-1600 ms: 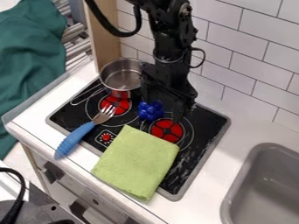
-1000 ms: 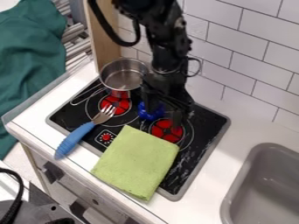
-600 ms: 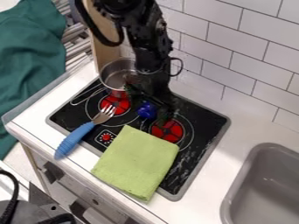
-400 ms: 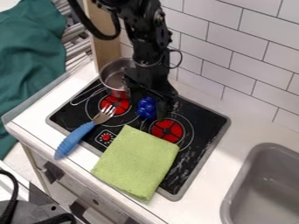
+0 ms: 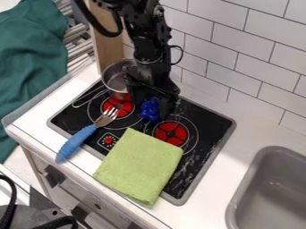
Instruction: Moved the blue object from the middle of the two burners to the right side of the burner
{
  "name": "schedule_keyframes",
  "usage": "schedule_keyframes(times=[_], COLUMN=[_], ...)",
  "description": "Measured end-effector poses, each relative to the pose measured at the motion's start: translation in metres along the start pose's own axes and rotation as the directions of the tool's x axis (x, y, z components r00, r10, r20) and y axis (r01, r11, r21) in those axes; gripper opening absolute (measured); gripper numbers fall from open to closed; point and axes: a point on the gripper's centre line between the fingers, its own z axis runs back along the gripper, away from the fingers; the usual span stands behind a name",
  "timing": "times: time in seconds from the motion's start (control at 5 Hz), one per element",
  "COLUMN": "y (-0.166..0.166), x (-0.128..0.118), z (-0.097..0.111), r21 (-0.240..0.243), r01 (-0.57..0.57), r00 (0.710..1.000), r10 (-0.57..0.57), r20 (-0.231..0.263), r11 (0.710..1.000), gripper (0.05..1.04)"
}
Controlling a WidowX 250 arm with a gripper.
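From my end I saw the black arm (image 5: 149, 38) come down from the top of the frame, with its gripper (image 5: 151, 108) hanging low over the stove top (image 5: 209, 127), just above and left of the frame's centre. The blue object (image 5: 150, 110) was right under it, between the left burner (image 5: 117, 107) and the right burner (image 5: 171, 133). I couldn't tell how far open the gripper was, or whether it had hold of the blue object.

The metal pot (image 5: 113, 77) stood at the back, upper left of centre, partly hidden behind the arm, its handle slanting down to the left. I saw the fork (image 5: 78, 138) lying with its prongs near the left burner and its blue grip sloping to the lower left, out past the stove top's edge. The green cloth (image 5: 140, 165) was spread flat below centre, covering part of the stove top and reaching beyond its front edge. The grey sink (image 5: 272, 192) was set into the white worktop (image 5: 254, 120) at lower right.
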Motion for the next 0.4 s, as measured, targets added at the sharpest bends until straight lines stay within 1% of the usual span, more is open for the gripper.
schedule_keyframes(times=[0.2, 0.4], y=[0.003, 0.007], x=[0.013, 0.023], z=[-0.013, -0.021], r21=[-0.006, -0.006], r01=[0.009, 0.005], r00=[0.999, 0.998], r10=[-0.009, -0.005], r20=[-0.032, -0.059], r11=[1.0, 1.0], gripper=[1.005, 1.005])
